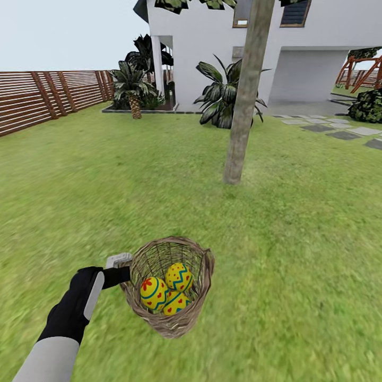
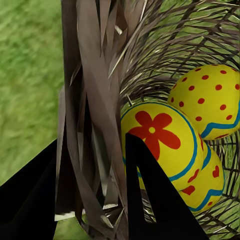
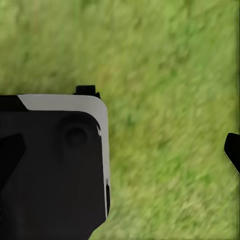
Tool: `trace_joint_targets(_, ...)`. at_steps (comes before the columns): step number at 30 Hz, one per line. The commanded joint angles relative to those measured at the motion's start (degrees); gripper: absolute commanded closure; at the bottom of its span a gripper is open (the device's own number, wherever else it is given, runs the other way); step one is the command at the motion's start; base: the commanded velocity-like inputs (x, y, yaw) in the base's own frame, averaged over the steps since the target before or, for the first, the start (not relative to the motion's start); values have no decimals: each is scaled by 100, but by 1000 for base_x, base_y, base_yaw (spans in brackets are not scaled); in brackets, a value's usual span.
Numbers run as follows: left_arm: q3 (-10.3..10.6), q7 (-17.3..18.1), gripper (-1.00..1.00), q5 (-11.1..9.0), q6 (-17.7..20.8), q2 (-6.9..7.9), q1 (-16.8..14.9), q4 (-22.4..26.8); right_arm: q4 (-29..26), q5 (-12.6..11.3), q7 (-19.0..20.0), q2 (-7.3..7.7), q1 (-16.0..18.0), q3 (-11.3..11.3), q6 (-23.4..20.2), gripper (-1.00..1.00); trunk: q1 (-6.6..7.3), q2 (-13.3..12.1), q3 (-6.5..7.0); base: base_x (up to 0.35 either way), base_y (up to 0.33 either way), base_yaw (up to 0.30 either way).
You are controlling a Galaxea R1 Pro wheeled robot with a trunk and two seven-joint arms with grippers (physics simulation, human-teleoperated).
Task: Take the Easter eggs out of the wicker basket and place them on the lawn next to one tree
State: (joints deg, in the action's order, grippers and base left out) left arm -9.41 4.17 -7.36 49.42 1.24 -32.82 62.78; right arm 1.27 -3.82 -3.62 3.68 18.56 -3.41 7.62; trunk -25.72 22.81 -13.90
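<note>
Head view has the left arm reaching in from the lower left, its gripper (image 1: pixel 123 271) clamped on the rim of the basket (image 1: pixel 183 318), which tilts with its mouth toward the camera above the lawn (image 1: pixel 297 254); whether it touches the grass cannot be told. Three eggs (image 1: pixel 166 291) lie bunched in its lower part, touching one another, the lowest half hidden behind the other two. Beyond, well apart, a tree (image 1: pixel 243 106) with a leaning trunk rises from the grass, its crown cut off at the top edge; behind it stand a white house (image 1: pixel 212 42), palms (image 1: pixel 132 87) and a slatted fence (image 1: pixel 37 98). Left wrist view looks along two dark fingers (image 2: pixel 150 200) set either side of the woven wall (image 2: pixel 95 100), one inside and one outside, with the flowered egg (image 2: pixel 160 140) just beside the inner finger and the dotted egg (image 2: pixel 210 97) cut off by the frame. Right wrist view gives blurred grass, a dark housing (image 3: pixel 50 170) and a fingertip (image 3: pixel 233 150) at each side edge, set wide apart, so that right gripper is open.
</note>
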Motion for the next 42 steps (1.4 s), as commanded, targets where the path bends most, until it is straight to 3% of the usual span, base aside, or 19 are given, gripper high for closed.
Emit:
trace_joint_targets(1, -8, 5, 100, -99, 32, -1, -5, 6, 12, -40, -7, 0, 7, -37, 29, -100, -6, 11, -10, 292, -130, 0)
trace_joint_targets(42, -8, -4, 100, -83, 32, -2, -5, 6, 13, -40, -7, -5, 7, -37, 29, -100, -6, 11, -10, 292, -130, 0)
